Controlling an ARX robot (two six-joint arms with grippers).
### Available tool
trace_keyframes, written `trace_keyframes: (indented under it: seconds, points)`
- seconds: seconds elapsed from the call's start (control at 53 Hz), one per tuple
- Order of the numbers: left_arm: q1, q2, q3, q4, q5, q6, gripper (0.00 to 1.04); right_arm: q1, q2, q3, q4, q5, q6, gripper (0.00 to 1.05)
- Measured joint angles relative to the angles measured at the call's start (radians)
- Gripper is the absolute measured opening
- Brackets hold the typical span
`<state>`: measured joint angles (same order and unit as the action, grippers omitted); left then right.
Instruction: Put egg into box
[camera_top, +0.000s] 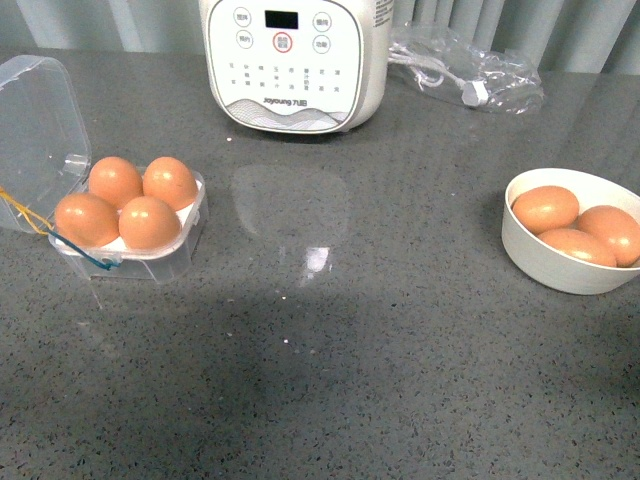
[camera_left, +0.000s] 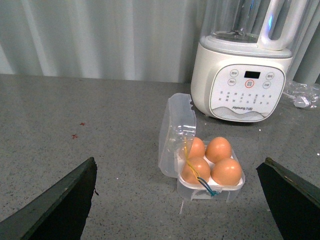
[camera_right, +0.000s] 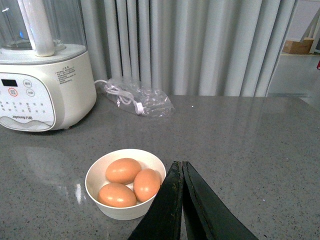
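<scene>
Clear plastic box (camera_top: 150, 262), lid swung back so the hollows lie open. All four hollows hold eggs, so I judge the egg (camera_top: 148, 222) already seated there. Three more eggs rest in the white bowl (camera_top: 560, 275), well apart on the grey counter (camera_top: 320, 380). My left tool (camera_left: 178, 160) hangs spread wide above the counter, facing the box and holding nothing. My right tool (camera_right: 181, 165) is closed, fingers touching, empty.

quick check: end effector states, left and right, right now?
Left end effector: open wide, holding nothing.
Right end effector: closed, holding nothing.
</scene>
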<state>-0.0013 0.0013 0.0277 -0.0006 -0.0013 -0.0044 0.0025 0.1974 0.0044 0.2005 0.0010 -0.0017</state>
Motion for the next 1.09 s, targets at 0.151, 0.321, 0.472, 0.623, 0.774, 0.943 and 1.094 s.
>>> trace_keyframes:
  seconds: [0.151,0.321,0.472,0.623,0.774,0.943,1.094]
  points:
    - [0.000,0.000,0.000,0.000,0.000,0.000,0.98,0.000,-0.067,0.001,-0.077,0.000,0.000,0.03]
    - [0.000,-0.001,0.000,0.000,0.000,0.000,0.98,0.000,-0.192,0.000,-0.198,-0.002,0.000,0.03]
    - [0.000,0.000,0.000,0.000,0.000,0.000,0.98,0.000,-0.192,0.000,-0.200,-0.002,-0.002,0.13]
    - [0.000,0.000,0.000,0.000,0.000,0.000,0.98,0.000,-0.192,0.000,-0.200,-0.002,-0.002,0.39]
    - [-0.067,0.077,0.035,-0.113,-0.238,-0.100,0.98,0.000,-0.192,0.000,-0.200,-0.002,-0.002,0.68]
    - [0.029,0.317,0.117,-0.109,-0.323,-0.237,0.98,-0.001,-0.193,0.000,-0.200,-0.003,0.000,0.99]
    - [0.133,0.578,0.196,0.095,-0.318,-0.234,0.98,-0.001,-0.193,0.000,-0.200,-0.003,0.000,0.97]
